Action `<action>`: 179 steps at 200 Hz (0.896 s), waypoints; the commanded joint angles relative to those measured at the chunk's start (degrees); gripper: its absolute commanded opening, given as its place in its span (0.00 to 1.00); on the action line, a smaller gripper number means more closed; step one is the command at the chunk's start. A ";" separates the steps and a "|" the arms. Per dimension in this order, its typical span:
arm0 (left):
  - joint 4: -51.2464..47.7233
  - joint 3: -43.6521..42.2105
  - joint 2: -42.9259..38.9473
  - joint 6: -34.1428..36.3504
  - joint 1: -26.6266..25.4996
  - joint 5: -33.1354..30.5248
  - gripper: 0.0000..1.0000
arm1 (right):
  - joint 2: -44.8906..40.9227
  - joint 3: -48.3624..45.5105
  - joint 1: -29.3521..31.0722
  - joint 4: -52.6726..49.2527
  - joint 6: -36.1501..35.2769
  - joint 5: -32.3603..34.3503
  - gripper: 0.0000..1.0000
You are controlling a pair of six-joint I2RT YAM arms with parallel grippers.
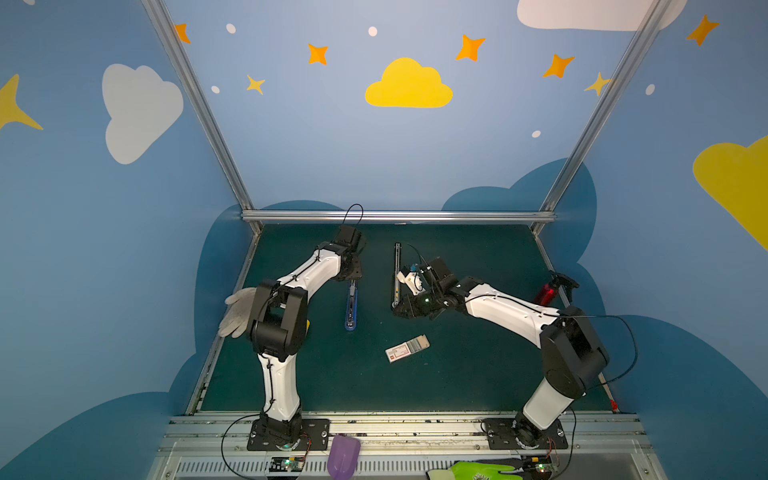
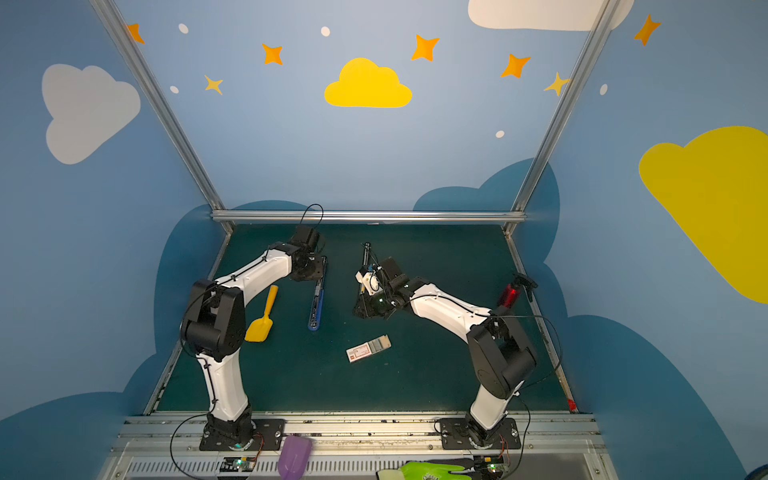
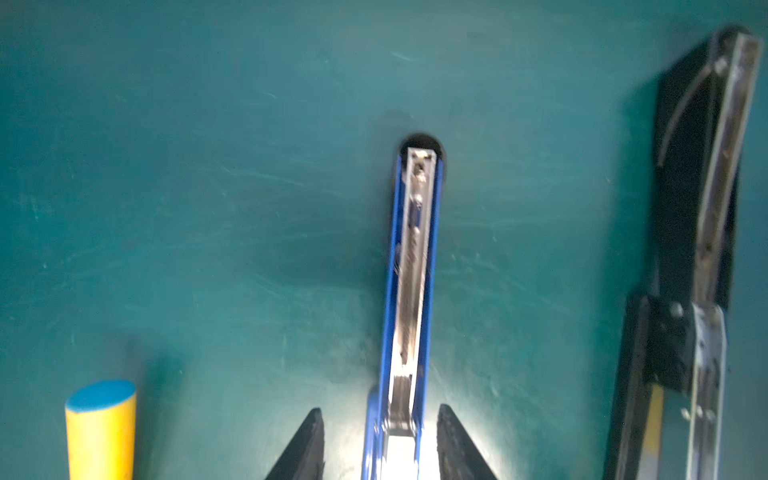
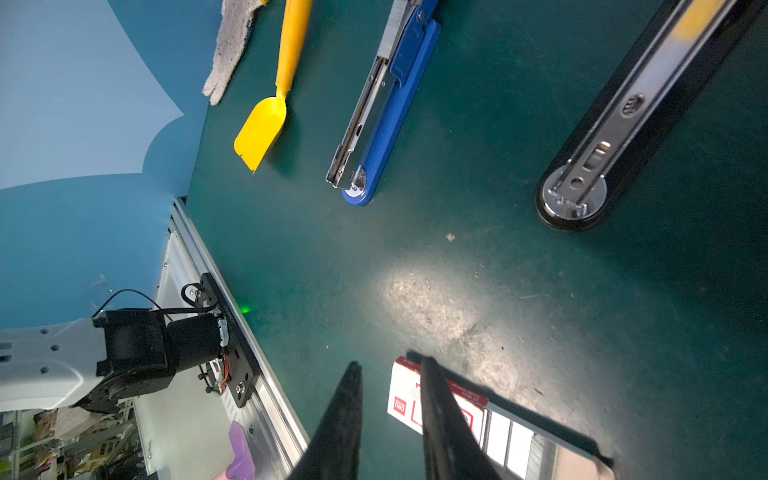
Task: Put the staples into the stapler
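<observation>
In a top view the small white box (image 1: 407, 349) lies on the counter (image 1: 478, 374) at 4 o'clock from the blue stapler (image 1: 351, 307). It is slid partly open, and grey rows of staples (image 4: 509, 440) show in its tray. The left claw (image 3: 380, 409) stands open astride the stapler's end, with gaps on both sides. The right claw (image 4: 390, 361), partly open and empty, hangs at the box's 12 o'clock.

We find both top views evenly, softly lit, their frame rails (image 1: 195, 104) bowed toward the edges, while the left wrist view is smeared with blur and glares white along the blue stapler (image 3: 409, 266), and a pale lamp patch marks the green mat (image 4: 424, 299) in the sharper right wrist view.
</observation>
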 commanded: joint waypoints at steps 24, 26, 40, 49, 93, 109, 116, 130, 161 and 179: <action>-3.99 2.32 5.71 -0.77 0.67 0.33 0.45 | -1.95 -0.20 -0.19 -0.31 -0.33 0.55 0.26; -3.93 2.32 5.77 -0.77 0.68 0.33 0.45 | -1.89 -0.18 -0.21 -0.30 -0.35 0.55 0.26; -3.73 2.27 6.24 -0.96 0.80 0.50 0.45 | -1.87 -0.18 -0.27 -0.40 -0.34 0.55 0.26; -3.73 2.13 6.37 -0.93 0.80 0.66 0.45 | -1.78 -0.25 -0.29 -0.50 -0.34 0.56 0.26; -2.89 -0.43 3.99 -1.56 0.80 0.68 0.41 | -1.52 -0.48 -0.38 -0.11 -0.08 0.38 0.26; -2.59 -2.02 2.62 -1.84 0.80 0.27 0.40 | -1.52 -0.69 -0.41 0.31 0.20 0.30 0.26; -2.51 -2.45 2.12 -2.00 0.80 0.15 0.39 | -1.43 -0.70 -0.36 0.38 0.22 0.13 0.26; -2.02 -3.79 1.02 -2.32 0.80 0.23 0.39 | -1.25 -0.68 -0.37 0.40 0.28 0.06 0.26; -1.14 -6.34 -0.95 -3.15 0.71 1.20 0.39 | -1.51 -1.05 -0.30 0.51 0.39 0.11 0.26; -0.85 -7.69 -1.51 -3.65 0.55 0.87 0.39 | -1.78 -1.40 -0.39 0.68 0.40 0.29 0.26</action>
